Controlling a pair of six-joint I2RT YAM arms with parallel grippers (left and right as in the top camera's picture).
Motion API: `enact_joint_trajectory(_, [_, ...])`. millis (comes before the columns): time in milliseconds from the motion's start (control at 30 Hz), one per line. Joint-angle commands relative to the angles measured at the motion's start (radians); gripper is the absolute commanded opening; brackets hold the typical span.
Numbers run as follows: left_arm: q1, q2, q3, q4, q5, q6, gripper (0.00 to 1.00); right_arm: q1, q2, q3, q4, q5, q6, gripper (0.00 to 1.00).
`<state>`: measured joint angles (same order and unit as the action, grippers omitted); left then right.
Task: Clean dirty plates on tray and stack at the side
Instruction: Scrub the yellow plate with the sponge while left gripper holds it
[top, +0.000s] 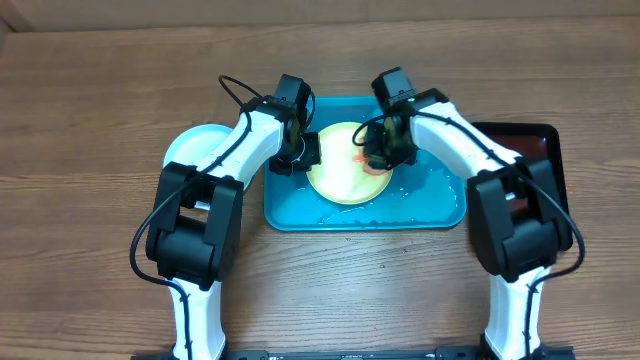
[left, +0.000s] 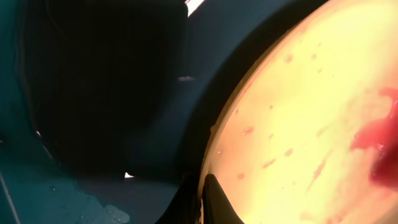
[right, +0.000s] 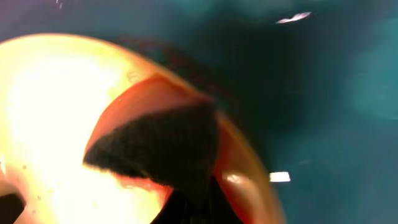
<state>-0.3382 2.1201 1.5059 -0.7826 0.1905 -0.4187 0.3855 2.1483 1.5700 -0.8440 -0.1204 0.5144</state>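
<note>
A pale yellow plate (top: 338, 178) with red-orange smears lies in the teal tray (top: 425, 212). My left gripper (top: 300, 152) is shut on the plate's left rim; in the left wrist view the fingers (left: 205, 202) pinch the rim of the smeared plate (left: 298, 118) over the tray floor (left: 62, 193). My right gripper (top: 385, 150) is shut on a dark and orange sponge (top: 376, 164) pressed onto the plate's right side. In the right wrist view the fingers (right: 199, 208) hold the sponge (right: 161, 143) on the plate (right: 50, 106), with the tray (right: 336, 93) behind.
A light blue-white plate (top: 195, 145) sits on the table left of the tray, partly under my left arm. A dark brown-red tray (top: 540, 145) lies at the right, partly under my right arm. Wet patches show on the teal tray's floor.
</note>
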Motion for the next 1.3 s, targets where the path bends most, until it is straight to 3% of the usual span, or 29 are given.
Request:
enact_joint_trajectory(0, [0.003,0.032,-0.013,-0.01,-0.029,0.016,0.04,0.045,0.054,0.02,0.041,-0.113,-0.01,0.04])
enact_joint_trajectory(233, [0.003,0.032,-0.013,-0.009,-0.029,0.023,0.04,0.093,0.059,0.021,0.044,-0.321,-0.033,0.04])
enact_joint_trajectory(467, [0.004,0.032,-0.013,-0.009,-0.029,0.023,0.04,0.085,0.059,0.023,-0.167,-0.338,-0.038,0.04])
enact_joint_trajectory(767, [0.004,0.032,-0.013,-0.013,-0.029,0.022,0.04,0.0,0.059,0.114,-0.317,-0.034,-0.042,0.04])
enact_joint_trajectory(1000, [0.004,0.032,-0.013,-0.017,-0.029,0.023,0.04,-0.039,0.061,0.141,-0.218,0.095,-0.018,0.04])
enact_joint_trajectory(1133, [0.004,0.032,-0.013,-0.017,-0.029,0.023,0.04,-0.013,0.079,0.14,-0.134,0.088,-0.019,0.04])
enact_joint_trajectory(1267, [0.004,0.032,-0.013,-0.018,-0.029,0.023,0.04,0.045,0.107,0.14,-0.056,-0.039,-0.048,0.04])
